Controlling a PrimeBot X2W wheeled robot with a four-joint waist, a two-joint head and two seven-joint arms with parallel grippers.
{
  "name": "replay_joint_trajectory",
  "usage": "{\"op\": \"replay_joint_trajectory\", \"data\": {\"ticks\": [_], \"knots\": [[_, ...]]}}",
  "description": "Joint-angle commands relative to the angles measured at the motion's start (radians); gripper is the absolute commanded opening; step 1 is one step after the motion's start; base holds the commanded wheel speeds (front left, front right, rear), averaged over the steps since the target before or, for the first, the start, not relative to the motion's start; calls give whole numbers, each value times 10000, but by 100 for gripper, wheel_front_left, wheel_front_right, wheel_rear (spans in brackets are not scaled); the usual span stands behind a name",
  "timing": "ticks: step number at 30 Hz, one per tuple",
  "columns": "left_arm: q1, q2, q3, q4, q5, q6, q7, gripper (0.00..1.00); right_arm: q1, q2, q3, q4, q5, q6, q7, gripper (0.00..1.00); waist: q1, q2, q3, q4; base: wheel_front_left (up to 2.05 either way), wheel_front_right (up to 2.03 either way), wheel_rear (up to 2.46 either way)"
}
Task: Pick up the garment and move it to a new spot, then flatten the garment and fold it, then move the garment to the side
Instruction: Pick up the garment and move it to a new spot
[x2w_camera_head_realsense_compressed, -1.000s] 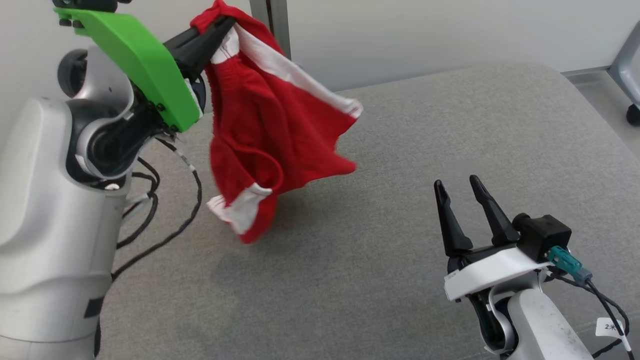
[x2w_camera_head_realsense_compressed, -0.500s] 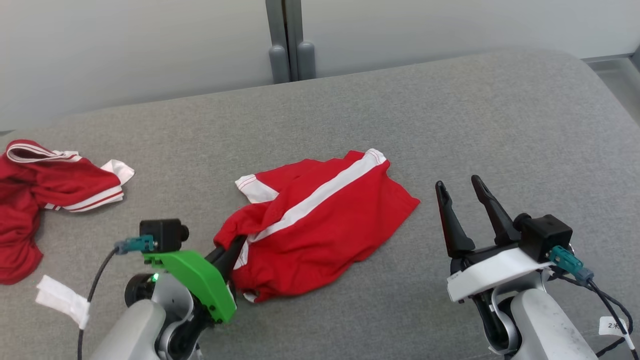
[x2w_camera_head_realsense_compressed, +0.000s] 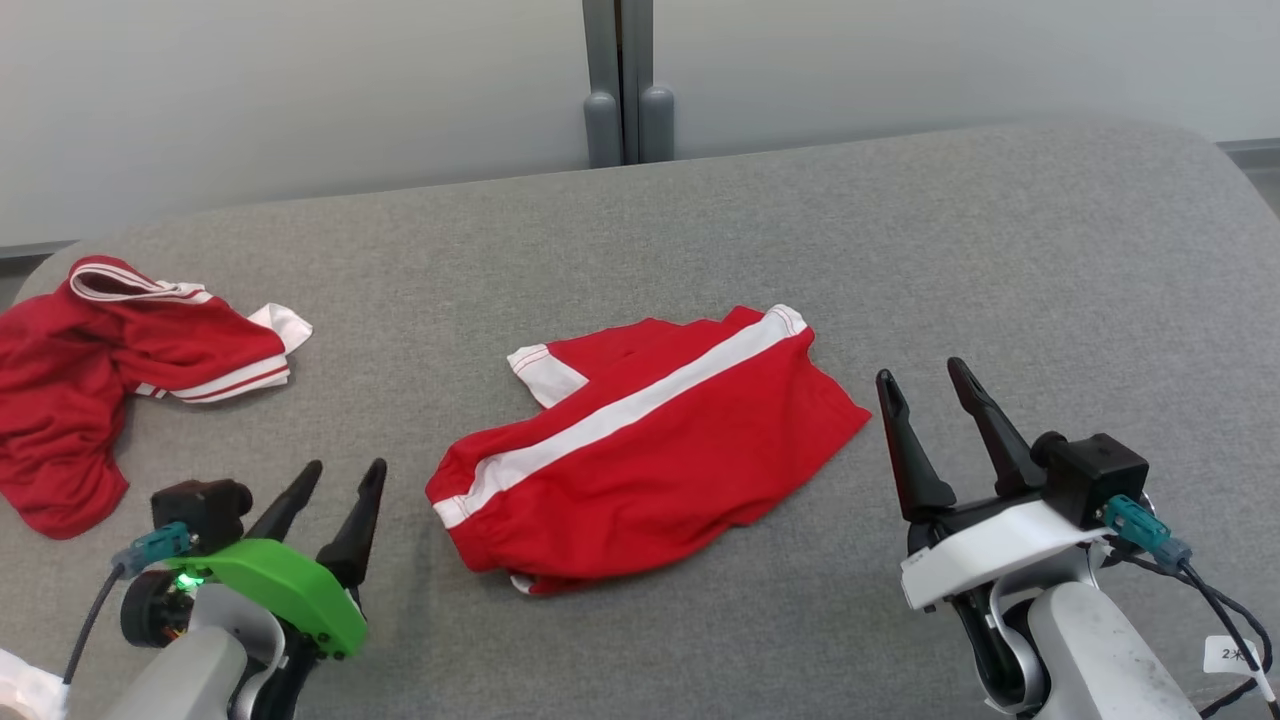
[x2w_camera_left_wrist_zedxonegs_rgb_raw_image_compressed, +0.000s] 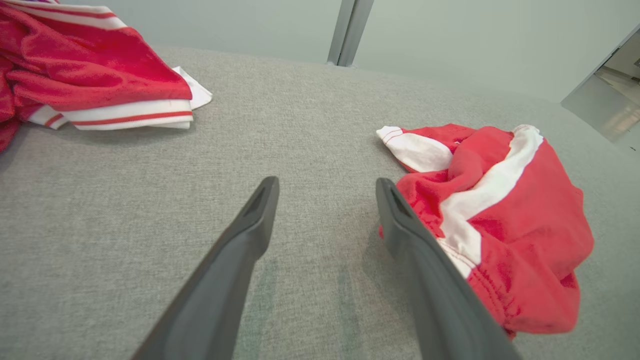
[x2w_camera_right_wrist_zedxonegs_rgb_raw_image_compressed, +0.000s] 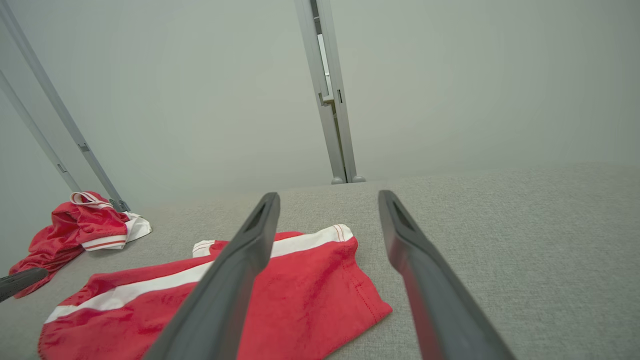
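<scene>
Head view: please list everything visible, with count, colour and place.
garment: one, red with white stripe, middle of the surface.
second garment: one, red with white trim, far left.
padded surface: one, grey, under both garments.
wall: one, pale, behind the surface.
post: one, grey, upright at the wall.
left gripper: one, dark fingers, green mount, lower left, open, empty.
right gripper: one, dark fingers, white mount, lower right, open, empty.
</scene>
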Motion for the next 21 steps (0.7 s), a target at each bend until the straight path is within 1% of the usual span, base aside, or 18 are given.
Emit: {"op": "replay_joint_trajectory", "data": {"ticks": [1, 3, 4, 6, 8, 10, 12, 16, 18, 21], "knots": [[-98, 112, 184, -28, 227, 100, -192, 100, 115, -10, -42, -4, 58, -6, -34, 100, 0, -1, -160, 44, 0, 0, 0], [21, 223, 573, -313, 544, 526, -327, 100, 184, -36, -73, -49, 24, -6, -34, 100, 0, -1, -266, 61, 0, 0, 0], [134, 224, 975, -664, 761, 862, -374, 100, 204, -52, -107, -98, -4, -6, -34, 100, 0, -1, -311, 74, 0, 0, 0], [425, 185, 1774, -1476, 1263, 1398, -370, 100, 208, -72, -192, -181, -50, -6, -34, 100, 0, -1, -383, 99, 0, 0, 0], [1108, 107, 2548, -2575, 2289, 2126, -350, 100, 201, -84, -353, -343, -94, -6, -34, 100, 0, -1, -424, 116, 0, 0, 0], [1669, -150, 3266, -3637, 2973, 2583, -356, 100, 215, -122, -521, -474, -133, -6, -34, 100, 0, -1, -444, 119, 0, 0, 0], [2305, -400, 3845, -4554, 3697, 2900, -357, 100, 225, -177, -681, -586, -171, -6, -34, 100, 0, -1, -453, 138, 0, 0, 0], [3443, -955, 4588, -5591, 4886, 3015, -357, 100, 348, -218, -737, -718, -250, -5, -34, 100, 0, -1, -502, 177, 0, 0, 0], [3981, -1269, 4758, -5679, 5212, 2836, -356, 100, 435, -263, -791, -706, -342, -6, -34, 100, 0, -1, -596, 169, 0, 0, 0], [4355, -1612, 5027, -5658, 5585, 2537, -359, 100, 540, -273, -922, -729, -505, -6, -34, 100, 0, -1, -698, 149, 0, 0, 0]]}}
